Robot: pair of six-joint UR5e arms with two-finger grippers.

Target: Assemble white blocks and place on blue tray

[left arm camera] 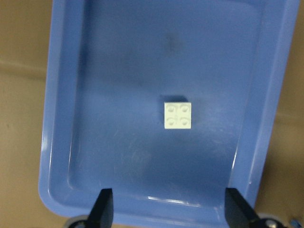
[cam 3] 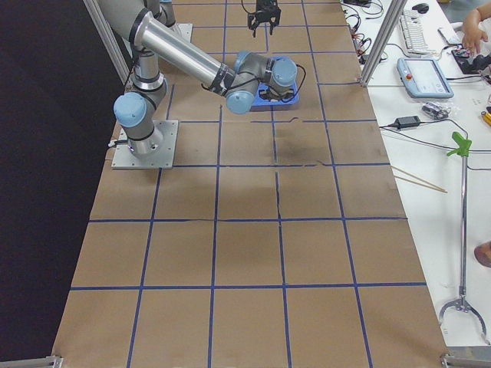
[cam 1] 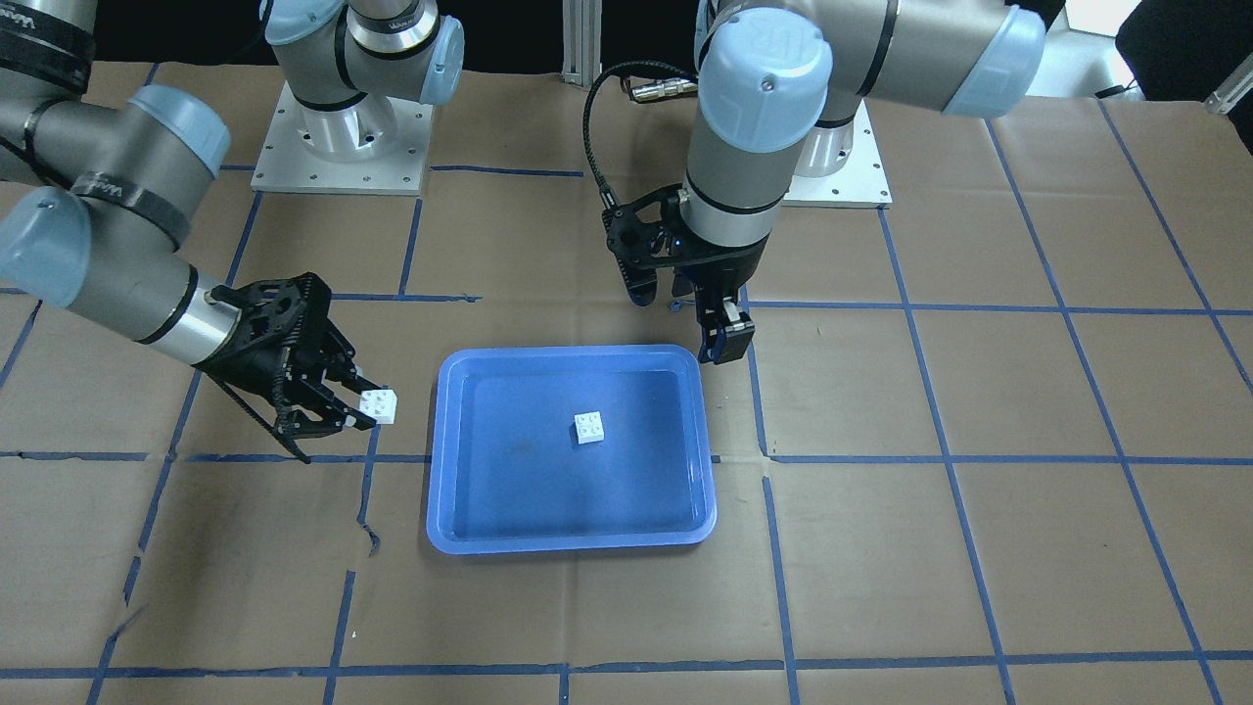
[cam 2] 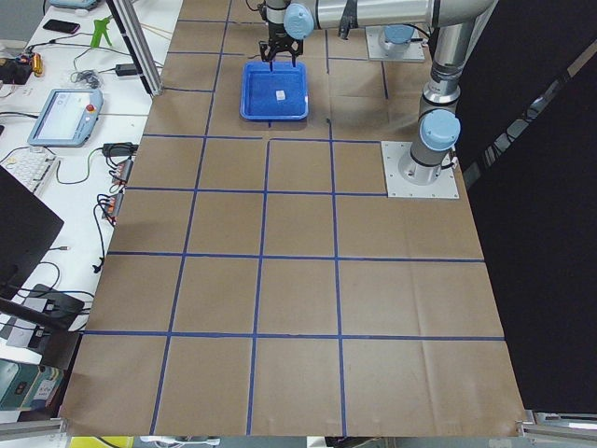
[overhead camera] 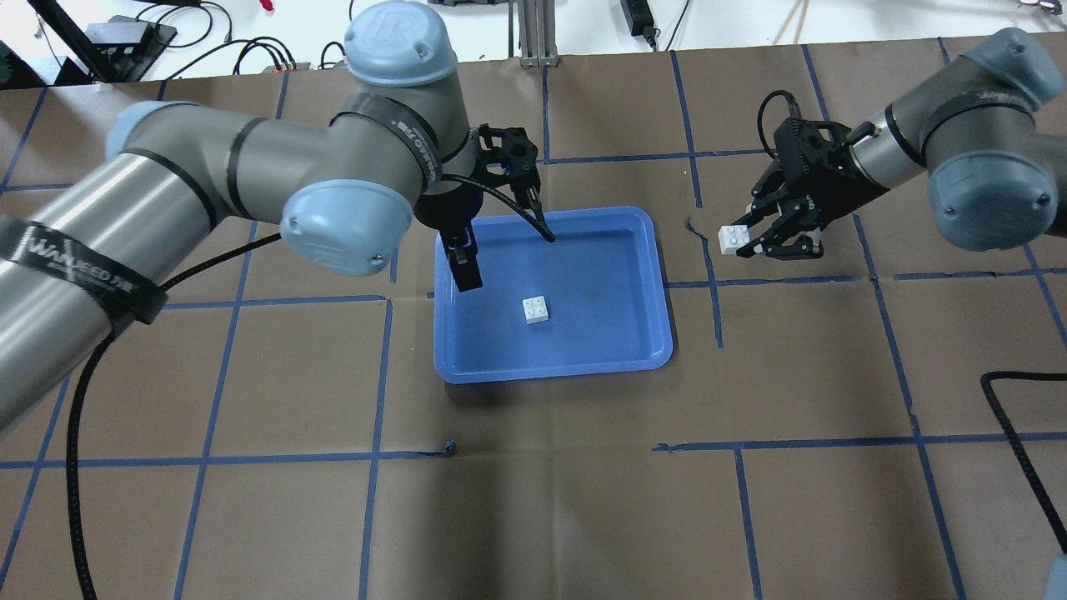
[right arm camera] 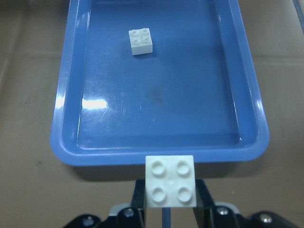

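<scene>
One white block (cam 1: 589, 428) lies studs-up near the middle of the blue tray (cam 1: 445, 441); it also shows in the overhead view (overhead camera: 536, 309) and both wrist views (left arm camera: 178, 115) (right arm camera: 140, 41). My right gripper (cam 1: 360, 408) (overhead camera: 753, 242) is shut on the second white block (cam 1: 380, 404) (overhead camera: 733, 240) (right arm camera: 170, 181), held above the table just outside the tray's rim (right arm camera: 156, 156), studs facing the wrist camera. My left gripper (cam 1: 721, 335) (overhead camera: 465, 268) (left arm camera: 169, 211) is open and empty, pointing down over the tray's opposite short edge (left arm camera: 52, 142).
Brown paper with a blue tape grid (overhead camera: 717, 283) covers the table. The arm base plates (cam 1: 338, 147) stand at the robot's side. A black cable (overhead camera: 1025, 450) lies at the overhead view's right. Desks with equipment (cam 2: 65, 112) line the far side.
</scene>
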